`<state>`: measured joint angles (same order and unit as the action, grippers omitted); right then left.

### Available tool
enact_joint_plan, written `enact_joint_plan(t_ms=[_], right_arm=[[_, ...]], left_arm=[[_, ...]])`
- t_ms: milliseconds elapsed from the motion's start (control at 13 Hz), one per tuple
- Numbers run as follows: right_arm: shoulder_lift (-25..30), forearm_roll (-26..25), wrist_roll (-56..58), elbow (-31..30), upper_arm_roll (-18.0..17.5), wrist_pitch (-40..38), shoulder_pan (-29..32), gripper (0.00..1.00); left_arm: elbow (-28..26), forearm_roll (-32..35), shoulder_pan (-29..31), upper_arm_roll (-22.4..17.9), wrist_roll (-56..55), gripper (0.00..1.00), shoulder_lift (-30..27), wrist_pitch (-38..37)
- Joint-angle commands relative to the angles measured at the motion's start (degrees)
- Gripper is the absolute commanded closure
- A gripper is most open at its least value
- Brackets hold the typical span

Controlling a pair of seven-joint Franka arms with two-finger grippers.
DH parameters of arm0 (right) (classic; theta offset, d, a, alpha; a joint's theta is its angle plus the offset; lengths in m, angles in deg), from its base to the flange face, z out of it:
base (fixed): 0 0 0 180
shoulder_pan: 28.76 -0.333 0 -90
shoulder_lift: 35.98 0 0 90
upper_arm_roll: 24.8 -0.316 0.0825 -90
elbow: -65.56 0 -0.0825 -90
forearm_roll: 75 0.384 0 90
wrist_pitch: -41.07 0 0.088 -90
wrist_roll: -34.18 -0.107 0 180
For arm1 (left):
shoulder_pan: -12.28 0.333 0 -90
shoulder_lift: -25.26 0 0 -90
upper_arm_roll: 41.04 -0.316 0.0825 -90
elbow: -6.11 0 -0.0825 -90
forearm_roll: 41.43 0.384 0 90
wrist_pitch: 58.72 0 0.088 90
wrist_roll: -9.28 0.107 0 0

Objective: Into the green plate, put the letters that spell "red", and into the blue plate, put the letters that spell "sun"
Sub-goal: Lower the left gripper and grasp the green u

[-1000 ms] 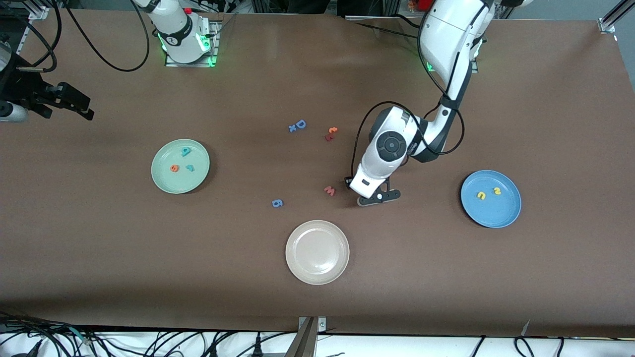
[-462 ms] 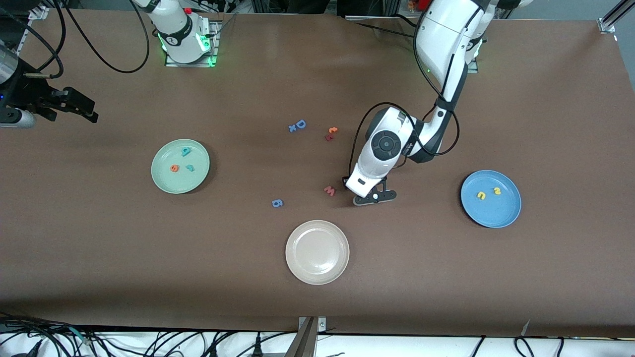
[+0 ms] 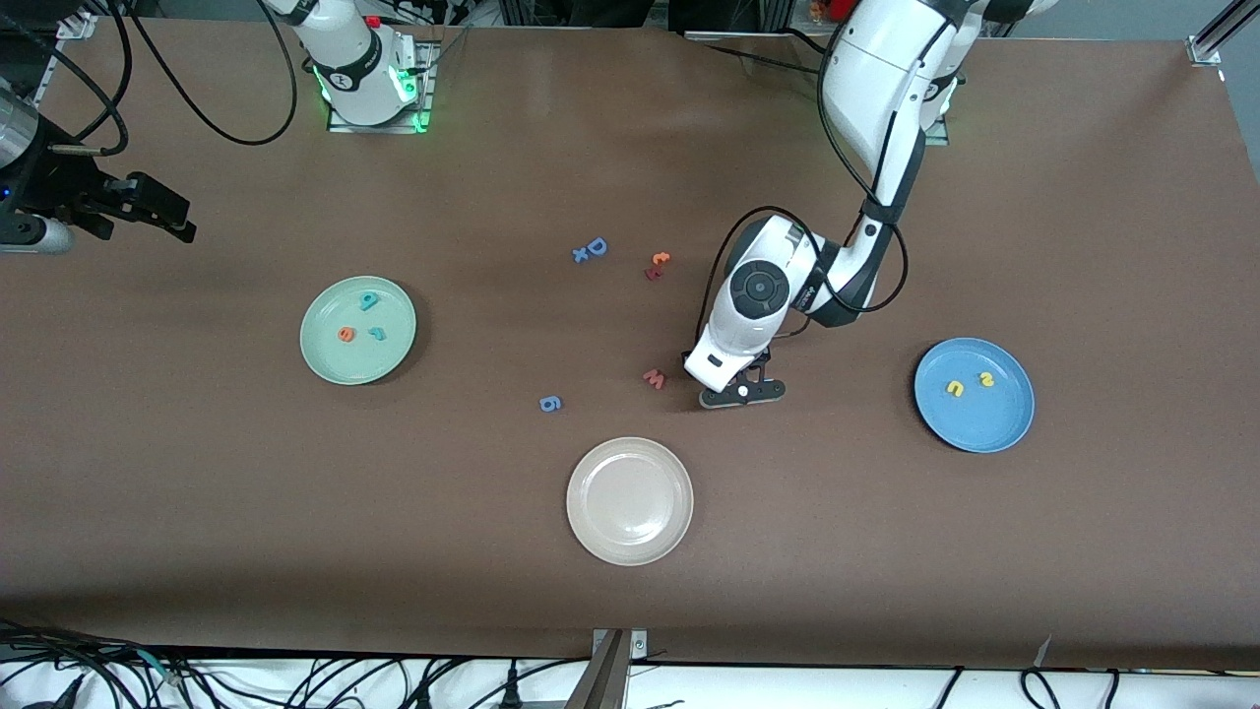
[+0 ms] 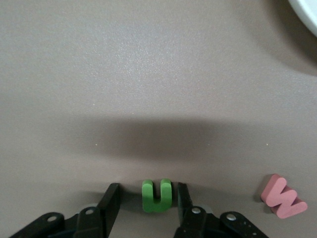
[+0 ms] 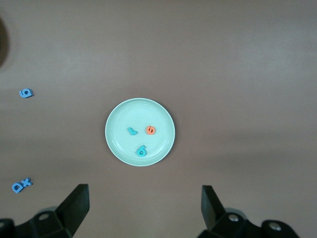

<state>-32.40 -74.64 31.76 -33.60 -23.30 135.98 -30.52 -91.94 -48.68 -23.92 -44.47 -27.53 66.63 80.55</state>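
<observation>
Lighting: even, bright overhead; frames sharp.
Soft shadow band crosses the table (image 4: 148, 74) ahead of the left gripper (image 4: 146, 208); mild sheen on the white plate (image 3: 630, 500).

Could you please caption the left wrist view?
Left hand straddling the green "n" on the table, red "w" beside it.

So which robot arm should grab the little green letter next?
The left one. The left gripper is already down at the table with the green "n" between its open fingers. The right gripper waits open, high over the table near the green plate, away from that letter.
</observation>
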Motion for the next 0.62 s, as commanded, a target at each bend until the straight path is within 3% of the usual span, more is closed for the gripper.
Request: enact_joint_plan(t_ms=[0, 154, 538], right_arm=[[-0.15, -0.98, 0.41, 0.73, -0.35, -0.96, 0.53, 0.00], [-0.15, -0.98, 0.41, 0.81, -0.35, -0.96, 0.53, 0.00], [-0.15, -1.60, 0.23, 0.81, -0.44, -0.96, 0.45, 0.00]], left_arm=[[1.38, 1.01, -0.80, -0.88, 0.59, 0.57, 0.82, -0.32], [1.38, 1.01, -0.80, -0.88, 0.59, 0.69, 0.91, -0.32], [1.20, 1.09, -0.45, -1.67, 4.52, 0.77, 0.39, -0.58]])
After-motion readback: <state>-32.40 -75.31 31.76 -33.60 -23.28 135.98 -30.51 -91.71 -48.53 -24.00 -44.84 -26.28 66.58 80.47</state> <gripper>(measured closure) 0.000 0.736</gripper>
